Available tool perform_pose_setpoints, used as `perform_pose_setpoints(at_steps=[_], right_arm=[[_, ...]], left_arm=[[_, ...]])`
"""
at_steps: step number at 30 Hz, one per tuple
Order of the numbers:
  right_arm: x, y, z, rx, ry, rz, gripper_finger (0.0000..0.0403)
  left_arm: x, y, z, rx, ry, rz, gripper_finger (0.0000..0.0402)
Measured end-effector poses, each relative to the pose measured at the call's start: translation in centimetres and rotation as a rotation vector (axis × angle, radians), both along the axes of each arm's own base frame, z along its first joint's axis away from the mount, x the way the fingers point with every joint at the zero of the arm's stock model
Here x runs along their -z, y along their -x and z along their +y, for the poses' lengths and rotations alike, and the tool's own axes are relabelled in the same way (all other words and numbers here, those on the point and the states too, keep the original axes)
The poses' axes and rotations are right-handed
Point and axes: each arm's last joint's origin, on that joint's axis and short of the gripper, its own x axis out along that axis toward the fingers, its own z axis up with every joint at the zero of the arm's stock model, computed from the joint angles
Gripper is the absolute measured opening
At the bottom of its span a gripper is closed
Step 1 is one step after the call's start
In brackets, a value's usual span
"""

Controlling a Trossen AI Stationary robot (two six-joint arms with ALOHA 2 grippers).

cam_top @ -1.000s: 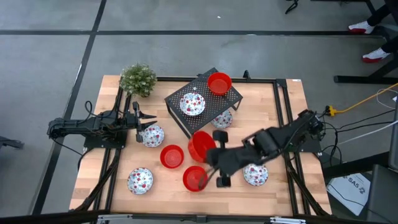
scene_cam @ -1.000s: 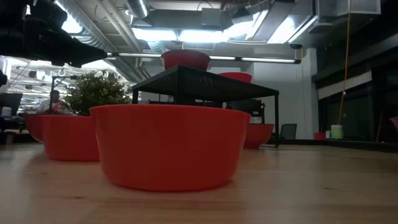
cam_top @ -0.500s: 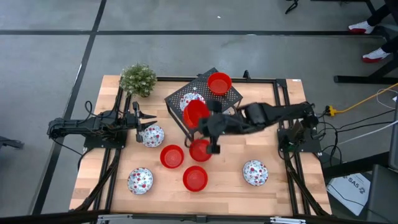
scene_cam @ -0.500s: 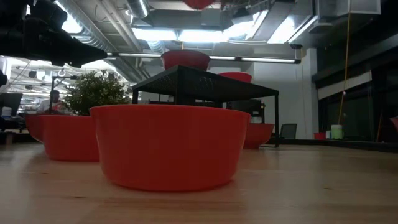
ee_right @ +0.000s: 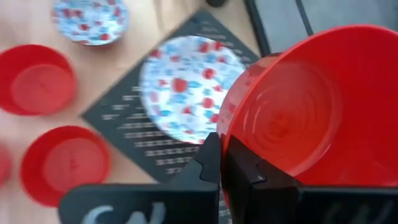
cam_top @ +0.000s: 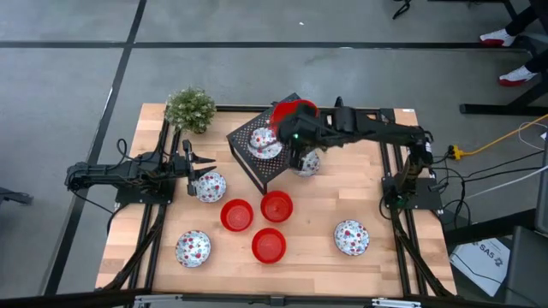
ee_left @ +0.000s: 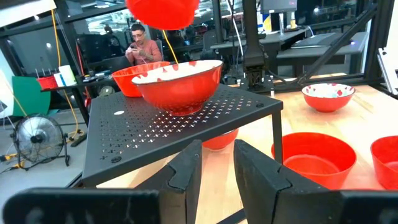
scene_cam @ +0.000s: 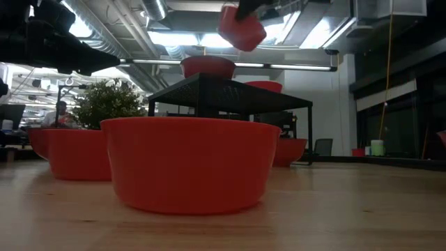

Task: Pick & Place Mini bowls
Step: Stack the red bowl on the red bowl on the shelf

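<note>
My right gripper (cam_top: 289, 128) is shut on a plain red mini bowl (cam_top: 282, 115), held in the air above the black rack (cam_top: 257, 167). The low view shows this bowl (scene_cam: 242, 28) tilted, well clear of the rack top. A speckled bowl (cam_top: 265, 143) stands on the rack, and another (cam_top: 306, 162) lies under its edge. Three red bowls (cam_top: 237, 215) (cam_top: 276, 205) (cam_top: 269, 245) rest on the table. My left gripper (cam_top: 190, 167) waits at the table's left, open and touching nothing, beside a speckled bowl (cam_top: 210, 185). My right gripper pinches the red bowl's rim (ee_right: 225, 134), one finger (ee_right: 245, 171) inside the bowl and one outside. The fingers slant downward from the table's right side. The bowl is lifted clear, tipped on its side with its opening toward the wrist camera.
A green plant (cam_top: 190, 109) stands at the far left corner. Speckled bowls lie near the front left (cam_top: 193, 248) and front right (cam_top: 351, 237). Black frame rails (cam_top: 390, 145) run along both sides of the table. A person sits in the room beyond the table (ee_left: 142, 43).
My right gripper has swung from the near middle of the table toward the far edge, carrying the red bowl. It now hangs over the rack's far part. The bowl has stayed in the hold, clear of everything.
</note>
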Motion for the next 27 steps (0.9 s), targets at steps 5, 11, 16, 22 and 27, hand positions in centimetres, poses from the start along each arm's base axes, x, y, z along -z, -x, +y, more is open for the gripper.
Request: perform_pose_setpoints(at_steps=[5,11,16,22,27], right_arm=[[0.0,0.2,-1.7,0.061,-0.009,-0.007,0.0008],[0.0,0.4,-3.4,0.099,0.000,0.000,0.0009],[0.1,0.9,-5.1,0.126,0.014,0.039,0.0009],[0.5,1.8,-6.9,0.169,0.007,0.102,0.0009],[0.7,2.2,-8.2,0.161,-0.023,0.120,0.0009]], left_arm=[[0.0,0.0,0.0,0.000,0.000,0.000,0.0088],[0.0,0.0,0.0,0.000,0.000,0.000,0.0088],[0.0,0.0,0.0,0.000,0.000,0.000,0.0088],[0.0,0.0,0.0,0.000,0.000,0.000,0.0088],[0.0,0.0,0.0,0.000,0.000,0.000,0.0088]])
